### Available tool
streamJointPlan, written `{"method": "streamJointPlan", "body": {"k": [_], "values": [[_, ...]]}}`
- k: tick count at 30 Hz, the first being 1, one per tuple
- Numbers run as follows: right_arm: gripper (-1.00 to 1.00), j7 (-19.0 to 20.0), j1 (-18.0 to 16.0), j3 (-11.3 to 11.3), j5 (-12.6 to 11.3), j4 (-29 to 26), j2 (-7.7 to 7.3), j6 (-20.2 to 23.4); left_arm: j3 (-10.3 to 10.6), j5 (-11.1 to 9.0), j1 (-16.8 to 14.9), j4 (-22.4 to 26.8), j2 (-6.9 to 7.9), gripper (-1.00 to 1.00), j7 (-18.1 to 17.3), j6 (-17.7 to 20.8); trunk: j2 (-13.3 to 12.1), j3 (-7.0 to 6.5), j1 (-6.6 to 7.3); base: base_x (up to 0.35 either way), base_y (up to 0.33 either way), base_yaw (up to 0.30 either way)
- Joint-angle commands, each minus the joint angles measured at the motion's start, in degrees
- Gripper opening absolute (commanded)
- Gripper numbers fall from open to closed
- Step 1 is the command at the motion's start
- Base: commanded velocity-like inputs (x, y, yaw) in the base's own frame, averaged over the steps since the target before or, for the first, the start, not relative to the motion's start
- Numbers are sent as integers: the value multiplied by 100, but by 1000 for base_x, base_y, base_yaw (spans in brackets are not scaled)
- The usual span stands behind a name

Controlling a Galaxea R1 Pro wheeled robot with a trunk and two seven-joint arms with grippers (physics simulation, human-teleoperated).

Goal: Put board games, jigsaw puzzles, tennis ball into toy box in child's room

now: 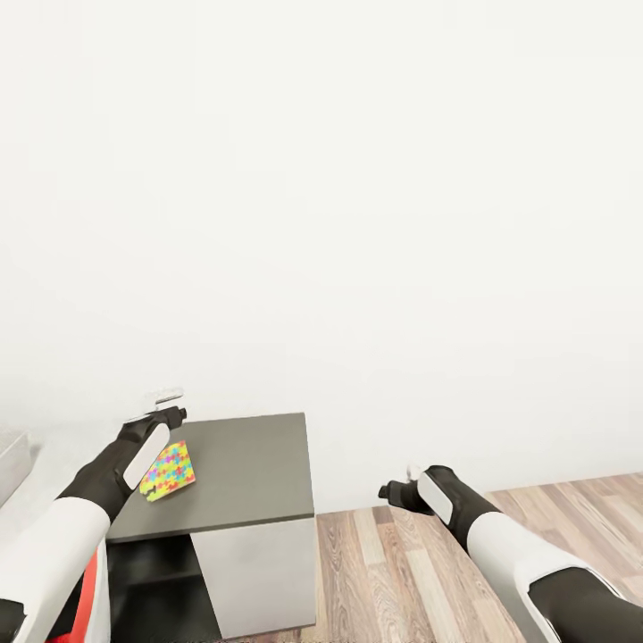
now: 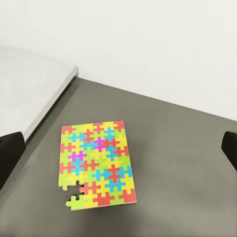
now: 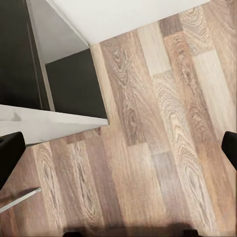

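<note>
Dark grey tabletop [image 1: 250,464] against a white wall [image 1: 357,179], carrying one jigsaw puzzle [image 1: 167,471] near its left edge in the head view. Seen far more plainly in the left wrist view: puzzle [image 2: 95,164] lying flat on the grey surface [image 2: 173,168], interlocking pieces in yellow, pink, orange, blue and green, with a gap at one corner where a piece sits slightly apart. Also there, a paler grey surface [image 2: 29,84] adjoining the table, matched in the head view by a light slab at the far left. Wood-plank floor [image 3: 158,128] and the table's pale side panel [image 3: 49,123] with a dark recess, given by the right wrist view.

Left gripper [image 1: 165,402] raised above the table's back-left corner, just beyond and above the puzzle, not touching it. Fingers [image 2: 10,153] spread to both edges of its wrist picture, wide open, nothing between them. Right gripper [image 1: 400,489] hanging over bare floor to the right of the table, well apart from the puzzle; fingers [image 3: 10,153] likewise wide apart and empty.
</note>
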State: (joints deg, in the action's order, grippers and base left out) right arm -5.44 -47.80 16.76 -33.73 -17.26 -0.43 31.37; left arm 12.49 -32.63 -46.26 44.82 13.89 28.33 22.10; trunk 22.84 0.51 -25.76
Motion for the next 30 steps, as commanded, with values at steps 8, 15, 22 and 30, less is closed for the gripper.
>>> {"method": "streamJointPlan", "body": {"k": [8, 15, 22, 30], "values": [[100, -55, -1, 126, -71, -14, -9, 13, 44, -50, -5, 9, 9, 100, 32, -3, 7, 22, -3, 41, -135, -4], [100, -62, -1, 134, -72, -14, -2, 12, 42, -50, -6, 17, 2, 100, 33, -5, 7, 23, -3, 71, -237, 111], [100, -63, -1, 136, -69, -14, -3, 12, 22, -44, -3, 18, 3, 100, 70, -5, 7, 23, -3, 44, -74, 270], [100, -63, -1, 141, -69, -14, -3, 17, 15, -42, -5, 17, 1, 100, 84, 35, 7, 23, -3, 96, -58, 288]]}}
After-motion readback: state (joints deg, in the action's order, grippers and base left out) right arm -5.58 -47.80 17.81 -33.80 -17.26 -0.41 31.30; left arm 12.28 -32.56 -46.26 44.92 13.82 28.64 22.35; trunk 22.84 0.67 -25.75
